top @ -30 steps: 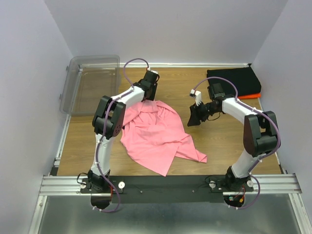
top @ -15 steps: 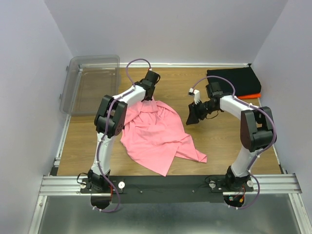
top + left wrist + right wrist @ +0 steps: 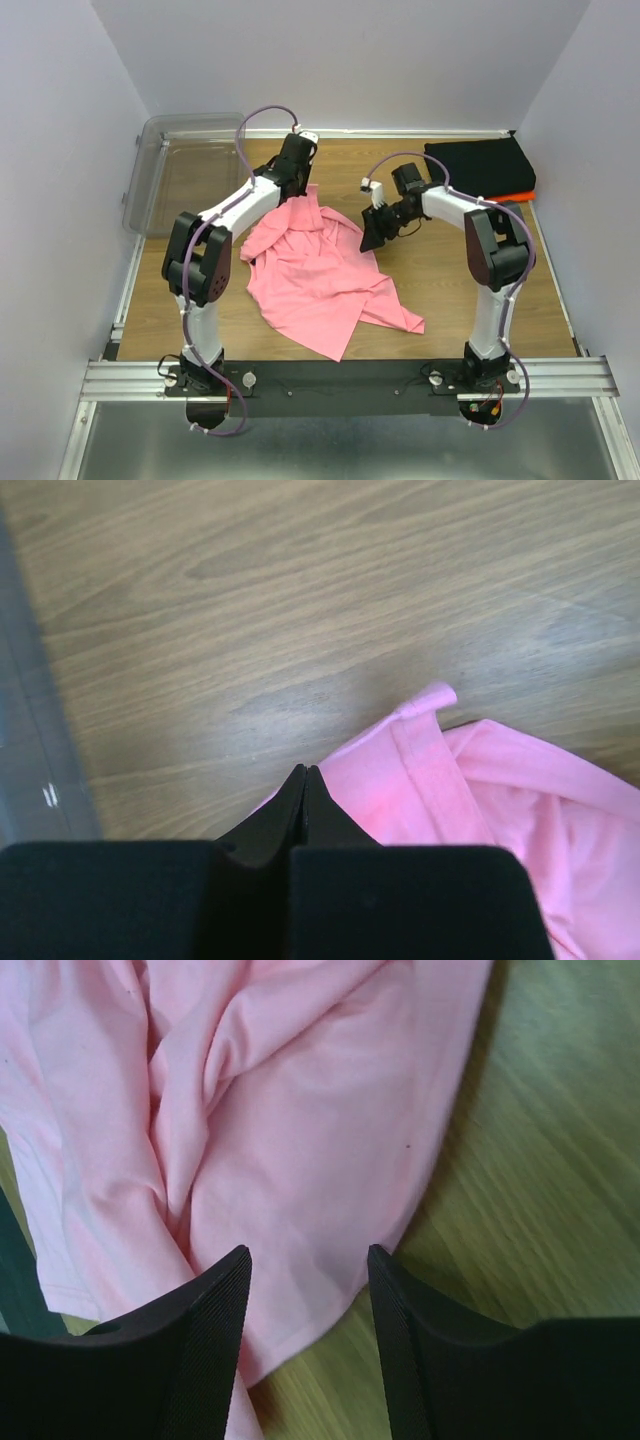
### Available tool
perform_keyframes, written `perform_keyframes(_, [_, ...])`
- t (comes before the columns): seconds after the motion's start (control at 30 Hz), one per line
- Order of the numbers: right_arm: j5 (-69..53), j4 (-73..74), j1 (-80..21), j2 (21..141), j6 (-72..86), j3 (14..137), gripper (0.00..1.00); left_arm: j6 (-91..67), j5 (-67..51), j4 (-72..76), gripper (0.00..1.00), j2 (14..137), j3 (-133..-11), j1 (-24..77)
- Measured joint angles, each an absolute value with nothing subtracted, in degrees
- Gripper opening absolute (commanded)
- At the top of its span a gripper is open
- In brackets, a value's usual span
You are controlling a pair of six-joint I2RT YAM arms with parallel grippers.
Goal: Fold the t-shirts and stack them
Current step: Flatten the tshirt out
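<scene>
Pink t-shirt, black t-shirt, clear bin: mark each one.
pink t-shirt [image 3: 318,275], top external view, middle of the crumpled body.
black t-shirt [image 3: 478,166], top external view, top of the folded rectangle.
clear bin [image 3: 185,190], top external view, its bare floor.

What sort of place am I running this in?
Probably a lab test cell rather than a home: plain white walls enclose a wooden tabletop, an aluminium rail runs along the near edge, and a clear plastic bin stands at the far left corner.
</scene>
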State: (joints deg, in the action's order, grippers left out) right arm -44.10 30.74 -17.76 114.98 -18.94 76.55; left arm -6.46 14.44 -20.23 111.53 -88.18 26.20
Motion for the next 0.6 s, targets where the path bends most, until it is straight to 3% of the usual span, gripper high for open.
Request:
perform_keyframes(0.07, [-43.4, 30.6, -19.2, 115.9, -18.2, 76.8, 0.51, -6.5, 13.5, -19.6, 0.0, 109.4, -87.4, 26.0])
perform_keyframes(0.13, [-43.1, 30.5, -20.2, 116.4, -17.3, 76.9, 0.36, -6.6, 12.5, -18.8, 0.0, 107.1, -86.0, 25.8])
perform_keyframes(0.23, [-41.8, 30.1, -20.6, 116.7, -16.1, 77.1, 0.0, -6.8, 10.8, -18.0, 0.0, 103.0, -83.4, 25.1])
perform_keyframes(0.5, [-34.8, 30.1, -19.9, 110.7, -16.5, 77.1, 0.0, -7.7, 8.0, -15.5, 0.0, 91.0, -77.0, 23.8])
perform_keyframes(0.53, [-34.1, 30.1, -19.8, 108.9, -16.5, 77.1, 0.04, -7.8, 7.8, -15.1, 0.0, 88.6, -76.1, 23.6])
perform_keyframes(0.6, [-32.7, 30.0, -19.5, 103.9, -16.7, 77.2, 0.33, -8.0, 6.8, -14.5, 0.0, 84.6, -75.0, 23.3])
